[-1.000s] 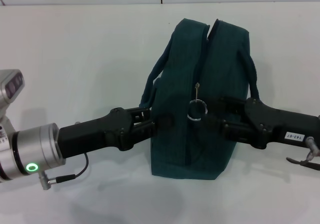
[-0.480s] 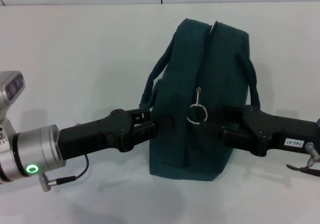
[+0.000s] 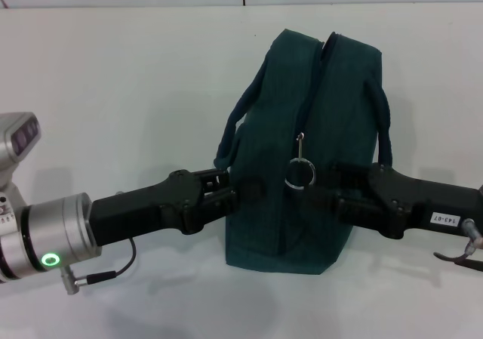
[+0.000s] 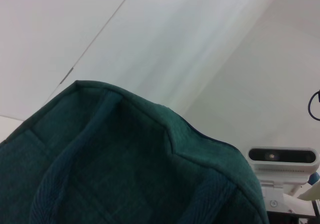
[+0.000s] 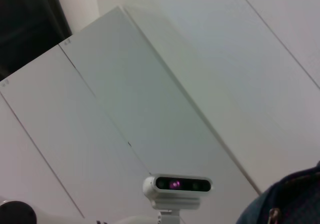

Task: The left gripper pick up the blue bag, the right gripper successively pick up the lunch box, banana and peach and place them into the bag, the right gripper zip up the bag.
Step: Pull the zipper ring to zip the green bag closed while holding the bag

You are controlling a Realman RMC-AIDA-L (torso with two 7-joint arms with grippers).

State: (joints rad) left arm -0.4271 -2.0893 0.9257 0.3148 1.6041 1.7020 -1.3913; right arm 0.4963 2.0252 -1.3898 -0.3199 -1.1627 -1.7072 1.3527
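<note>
head: down, front-on, mid-range | wrists: upward, close, probably opposite sides | shared: bag (image 3: 309,150)

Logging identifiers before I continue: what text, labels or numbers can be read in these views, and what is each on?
"143-07", shown upside down: small white label on the right gripper's arm.
No print shows on the blue bag, the left gripper or its silver wrist.
The two wrist views show no text.

One blue bag (image 3: 302,165) stands on the single white worktop (image 3: 128,90), with two carry handles (image 3: 238,124) — one per side. One metal zip ring (image 3: 299,174) hangs at its front. Two black pincers meet it — the left pincer (image 3: 226,194) and the right pincer (image 3: 339,195).
</note>
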